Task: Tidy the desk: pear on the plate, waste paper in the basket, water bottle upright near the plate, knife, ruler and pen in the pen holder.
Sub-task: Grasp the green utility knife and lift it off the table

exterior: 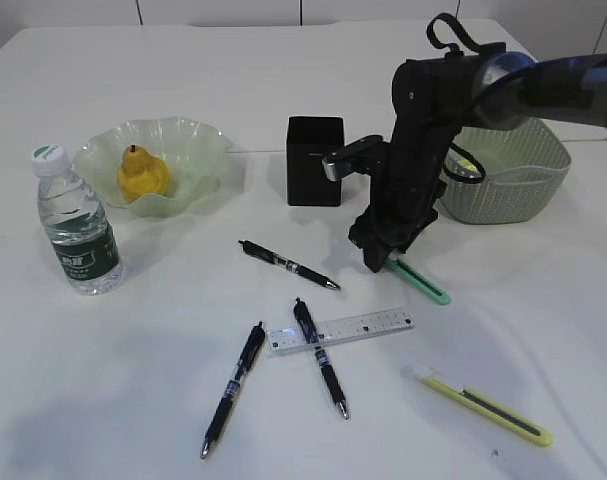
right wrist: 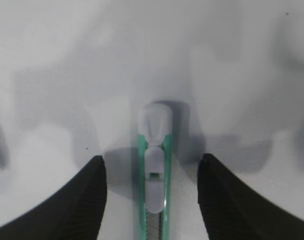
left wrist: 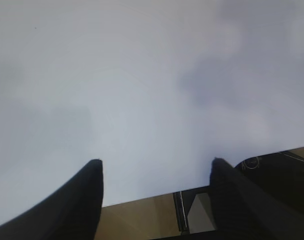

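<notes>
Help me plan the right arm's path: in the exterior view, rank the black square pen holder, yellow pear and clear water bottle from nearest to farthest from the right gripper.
1. Black square pen holder: just left of the right gripper, slightly behind it.
2. Yellow pear: farther left, in the pale green ruffled glass plate.
3. Clear water bottle: far left, upright.

Right arm: reaches in from the right edge, wrist bent steeply down toward the tabletop.
Right pincer: jaws apart, tips low over the tabletop, nothing gripped.
Left pincer: jaws apart, empty, above the tabletop's edge.
</notes>
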Tool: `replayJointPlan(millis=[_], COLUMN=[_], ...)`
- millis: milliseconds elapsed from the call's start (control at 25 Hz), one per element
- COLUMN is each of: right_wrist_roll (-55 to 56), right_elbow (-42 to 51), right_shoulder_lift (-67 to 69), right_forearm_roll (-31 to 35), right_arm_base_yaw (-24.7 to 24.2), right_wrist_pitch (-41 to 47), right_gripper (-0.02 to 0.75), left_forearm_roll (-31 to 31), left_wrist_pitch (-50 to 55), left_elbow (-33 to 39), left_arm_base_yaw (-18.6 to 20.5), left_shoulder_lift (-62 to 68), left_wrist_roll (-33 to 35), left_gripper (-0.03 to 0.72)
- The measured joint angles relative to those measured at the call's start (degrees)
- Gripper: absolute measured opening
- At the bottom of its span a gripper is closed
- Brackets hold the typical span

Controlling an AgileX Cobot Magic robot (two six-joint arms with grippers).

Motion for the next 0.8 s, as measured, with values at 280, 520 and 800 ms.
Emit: replayJointPlan(millis=[280, 520, 800], right_wrist_roll=[0.0, 0.0, 0.13], right_elbow=[0.0, 0.0, 0.0], right_shoulder_lift=[0.38, 0.38, 0.38], right_forearm_roll=[0.42, 0.42, 0.07], right_arm_base_yaw=[-0.1, -0.1, -0.1], right_wrist_pitch=[1.21, 3.23, 4.81], right_gripper=[0.459, 0.459, 0.459], left_forearm_roll=[-0.1, -0.12, -0.12], left_wrist_pitch=[0.0, 0.0, 0.0], left_elbow=[0.0, 0.0, 0.0], left_arm_base_yaw=[0.0, 0.0, 0.0], left_shoulder_lift=[0.0, 0.0, 0.0], left_wrist_roll=[0.0, 0.0, 0.0], left_gripper=[0.466, 0.466, 0.466])
